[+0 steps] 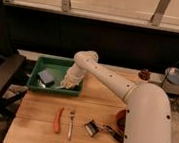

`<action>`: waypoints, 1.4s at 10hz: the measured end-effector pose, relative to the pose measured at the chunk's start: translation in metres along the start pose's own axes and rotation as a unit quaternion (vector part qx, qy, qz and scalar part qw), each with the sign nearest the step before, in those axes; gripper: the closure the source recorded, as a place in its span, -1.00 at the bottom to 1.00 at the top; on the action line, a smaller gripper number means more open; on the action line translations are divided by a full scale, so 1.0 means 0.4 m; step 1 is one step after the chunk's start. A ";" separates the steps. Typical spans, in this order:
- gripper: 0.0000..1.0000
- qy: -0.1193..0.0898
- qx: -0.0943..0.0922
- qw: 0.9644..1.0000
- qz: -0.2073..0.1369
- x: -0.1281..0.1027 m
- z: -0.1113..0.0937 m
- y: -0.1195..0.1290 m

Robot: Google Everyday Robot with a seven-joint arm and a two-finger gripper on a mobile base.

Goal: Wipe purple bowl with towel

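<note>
The white arm reaches from the near right across the wooden table (34, 123) and ends at the green tray (38, 74), which sits at the table's far left. The pincer (63, 85) is low over the tray's near right corner, and a pale, bunched towel (70, 79) is gathered at its tip. The pincer is shut, but whether it is pinching the cloth cannot be told, since the towel and wrist hide it. Inside the tray, just left of the pincer, lies 1 grey-blue block (46, 77). The bowl (120, 120) sits well apart from the towel at the table's right side, showing only as a dark reddish-purple curve against the arm's bulky body. The rest of it is hidden. On the near part of the table lie 3 things in a row: an orange, carrot-like piece (58, 120), a fork (70, 125) just beside it, and a black-and-silver tool (92, 128) further right. On the far ledge stand a small dark object (144, 74) and a grey round container (175, 78). A black chair (1, 75) stands left of the table.
</note>
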 end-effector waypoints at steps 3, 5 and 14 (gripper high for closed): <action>1.00 0.024 0.007 1.000 0.003 0.011 -0.124 0.000; 1.00 0.047 0.006 0.999 -0.001 0.016 -0.251 0.017; 1.00 0.138 -0.028 0.982 0.125 0.064 -0.618 0.588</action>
